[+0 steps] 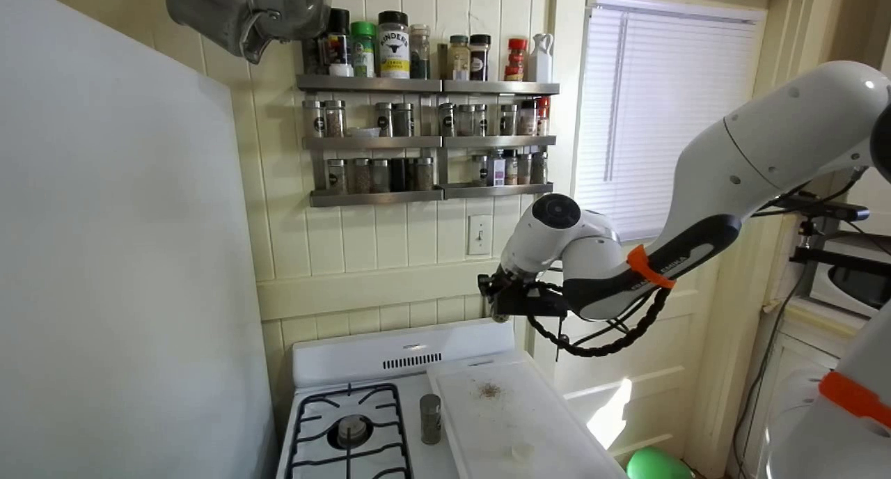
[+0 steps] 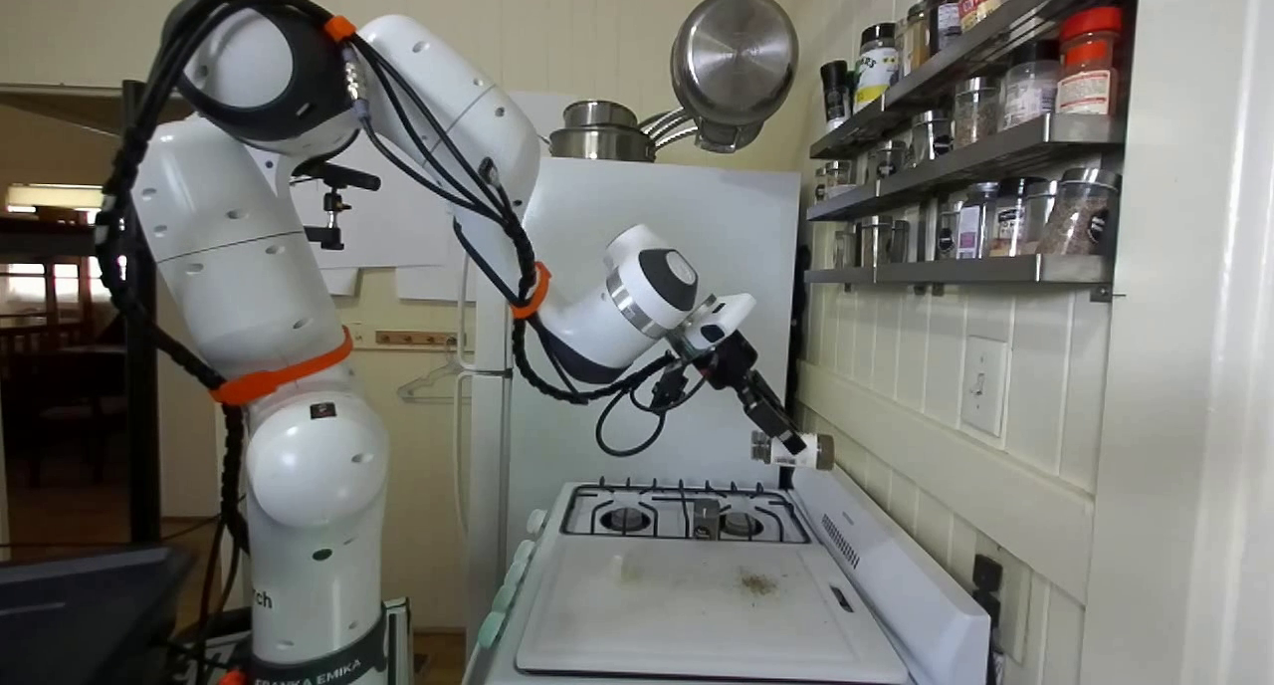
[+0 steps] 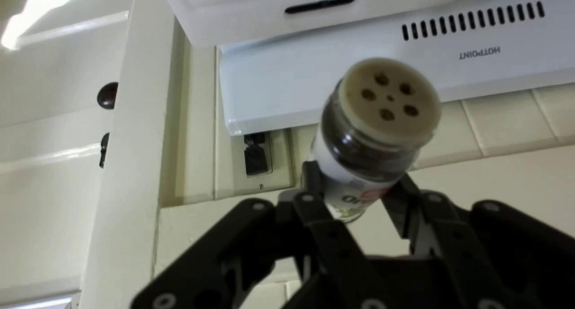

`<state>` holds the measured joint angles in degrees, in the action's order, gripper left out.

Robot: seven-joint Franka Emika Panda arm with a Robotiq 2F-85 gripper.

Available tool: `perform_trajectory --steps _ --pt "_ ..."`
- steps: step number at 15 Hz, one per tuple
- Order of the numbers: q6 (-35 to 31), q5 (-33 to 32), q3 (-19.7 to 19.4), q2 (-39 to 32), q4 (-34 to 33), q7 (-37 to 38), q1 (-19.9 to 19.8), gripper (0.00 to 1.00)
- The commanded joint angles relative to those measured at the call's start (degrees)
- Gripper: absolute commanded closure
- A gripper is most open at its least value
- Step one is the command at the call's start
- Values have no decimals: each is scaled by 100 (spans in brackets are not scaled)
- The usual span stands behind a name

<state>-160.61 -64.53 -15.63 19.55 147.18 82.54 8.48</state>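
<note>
Refrigerator (image 1: 125,235) siding, flat and white, takes up the whole left of the frame in an exterior view. At the right there, a door (image 1: 661,367) with a white blind (image 1: 675,96) over its upper half stands behind the robot arm (image 1: 738,152), which comes in from the right edge and bends down toward the middle. The white stove (image 1: 414,388) sits at bottom centre, its right part under a flat white cover (image 1: 532,416). At upper centre, three tiers of steel shelves (image 1: 372,143) carry rows of spice bottles (image 1: 393,47). A black burner grate (image 1: 348,458) lies left of the cover, and a steel pot (image 1: 243,9) is cut off by the top edge at upper left.

The gripper (image 3: 357,183) rises from the bottom of the wrist view, clamped from both sides on a glass jar (image 3: 373,138). The jar tilts there, right of centre, its pale holed top upward in the frame; in an exterior view, this jar (image 2: 810,453) lies nearly level in the air, right of centre.

A grey shaker (image 1: 431,419) stands upright at bottom centre, between grate and cover. A patch of brown specks (image 1: 489,390) marks the cover's upper part; a small pale round piece (image 1: 522,452) rests lower, near the bottom edge.
</note>
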Motion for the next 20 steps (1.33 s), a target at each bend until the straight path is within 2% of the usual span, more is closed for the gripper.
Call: perform_trajectory --steps 1,10,13,15,20 --pt "-233 1549 191 13 225 -1154 -159 87" --pt "201 5622 690 108 251 -4147 -226 87" --pt "466 6852 699 139 189 -5057 -189 87" --pt "785 7548 673 171 116 -5584 -184 87" --pt "1787 8531 628 168 -188 -6245 -463 87"
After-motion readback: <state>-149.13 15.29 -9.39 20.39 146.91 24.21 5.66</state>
